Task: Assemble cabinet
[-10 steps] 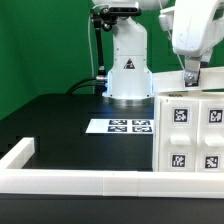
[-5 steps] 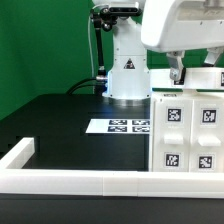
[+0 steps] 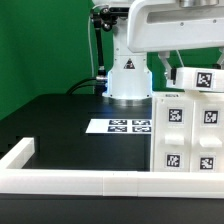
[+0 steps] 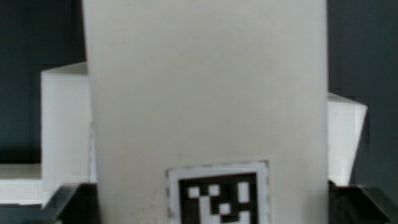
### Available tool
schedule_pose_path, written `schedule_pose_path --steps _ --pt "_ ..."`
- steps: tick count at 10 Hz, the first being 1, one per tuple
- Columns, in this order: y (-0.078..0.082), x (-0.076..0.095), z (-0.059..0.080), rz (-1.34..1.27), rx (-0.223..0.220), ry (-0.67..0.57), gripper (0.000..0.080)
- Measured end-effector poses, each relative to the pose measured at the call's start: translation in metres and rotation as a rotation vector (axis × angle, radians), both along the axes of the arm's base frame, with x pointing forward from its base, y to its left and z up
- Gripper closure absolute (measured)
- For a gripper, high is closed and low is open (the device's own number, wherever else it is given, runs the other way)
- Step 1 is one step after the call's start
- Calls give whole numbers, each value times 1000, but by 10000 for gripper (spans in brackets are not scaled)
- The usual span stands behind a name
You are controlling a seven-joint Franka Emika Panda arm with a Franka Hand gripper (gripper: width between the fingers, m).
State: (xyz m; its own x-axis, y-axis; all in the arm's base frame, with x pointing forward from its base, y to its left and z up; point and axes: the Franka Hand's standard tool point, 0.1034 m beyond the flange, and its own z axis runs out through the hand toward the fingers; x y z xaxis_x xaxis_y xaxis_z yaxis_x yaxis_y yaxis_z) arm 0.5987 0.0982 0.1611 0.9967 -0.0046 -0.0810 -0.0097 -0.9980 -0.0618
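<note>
The cabinet body [image 3: 190, 132], a large white block with a grid of tags, stands at the exterior view's right. My gripper [image 3: 170, 66] is shut on a smaller white cabinet piece [image 3: 200, 79] and holds it just above the body's top, with the piece's tag facing the camera. In the wrist view the held piece [image 4: 205, 90] is a tall white panel that fills the middle. Its tag [image 4: 217, 195] sits between my dark fingers [image 4: 61, 203], and the gripper [image 4: 214, 206] is closed on its sides. Part of the cabinet body [image 4: 68, 110] shows behind it.
The marker board [image 3: 120, 126] lies flat on the black table, left of the cabinet body. The long low white border rail [image 3: 80, 181] runs along the front and turns back at the left. The arm's white base [image 3: 128, 75] stands at the back.
My gripper has stayed at about the same height and shifted only slightly. It carries the white piece, which has turned so its tag faces the camera.
</note>
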Motion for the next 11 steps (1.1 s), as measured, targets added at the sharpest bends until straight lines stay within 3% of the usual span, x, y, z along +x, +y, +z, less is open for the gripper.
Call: schedule_pose_path --steps 3,9,11 --pt "0 1 0 -181 -7 10 246" --pt "2 10 0 -938 115 -55 246" --pt "2 9 -1 -1037 112 -35 246"
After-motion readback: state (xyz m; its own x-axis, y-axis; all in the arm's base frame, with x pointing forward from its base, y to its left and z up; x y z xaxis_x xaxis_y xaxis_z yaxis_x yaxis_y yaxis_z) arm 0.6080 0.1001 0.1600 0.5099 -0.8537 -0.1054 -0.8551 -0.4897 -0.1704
